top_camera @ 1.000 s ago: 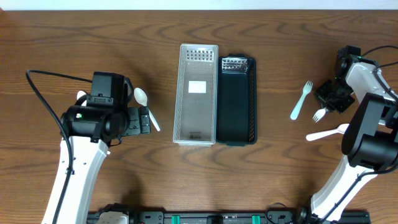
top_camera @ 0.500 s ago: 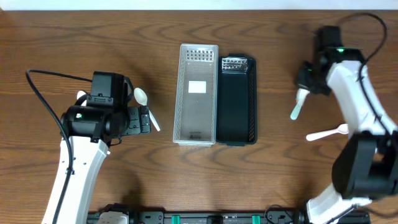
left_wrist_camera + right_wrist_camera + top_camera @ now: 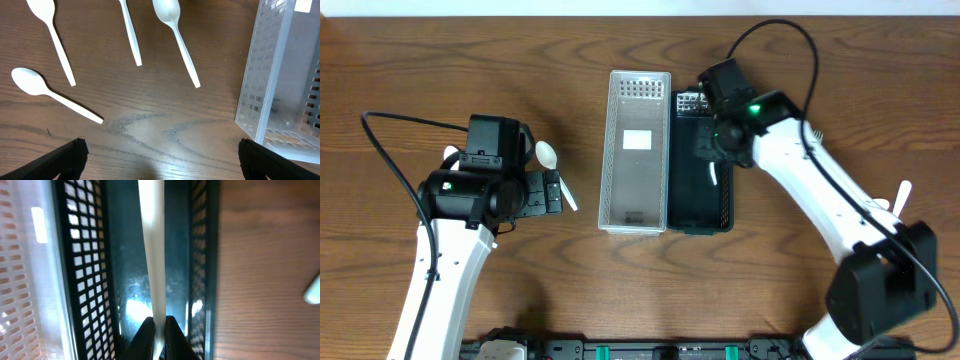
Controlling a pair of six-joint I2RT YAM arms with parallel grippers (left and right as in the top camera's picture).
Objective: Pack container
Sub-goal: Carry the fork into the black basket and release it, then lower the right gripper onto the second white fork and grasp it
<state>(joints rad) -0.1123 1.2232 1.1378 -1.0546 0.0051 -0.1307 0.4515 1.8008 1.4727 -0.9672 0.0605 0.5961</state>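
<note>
My right gripper [image 3: 716, 152] is shut on the handle of a white plastic fork [image 3: 151, 240] and holds it lengthwise over the black slotted container [image 3: 700, 215], whose floor and walls fill the right wrist view [image 3: 80, 280]. The clear slotted container [image 3: 636, 150] stands beside it on the left. My left gripper [image 3: 160, 162] is open and empty above bare table, to the left of the clear container [image 3: 280, 75]. Several white spoons [image 3: 175, 35] lie ahead of it; one shows in the overhead view [image 3: 548, 155].
Another white utensil [image 3: 903, 193] lies at the far right, partly hidden by the right arm. A white bit shows at the right edge of the right wrist view [image 3: 314, 290]. The two containers touch side by side at mid-table.
My right arm took the fork from the right side of the table and swung left with it to above the black container. The left arm has not moved.
</note>
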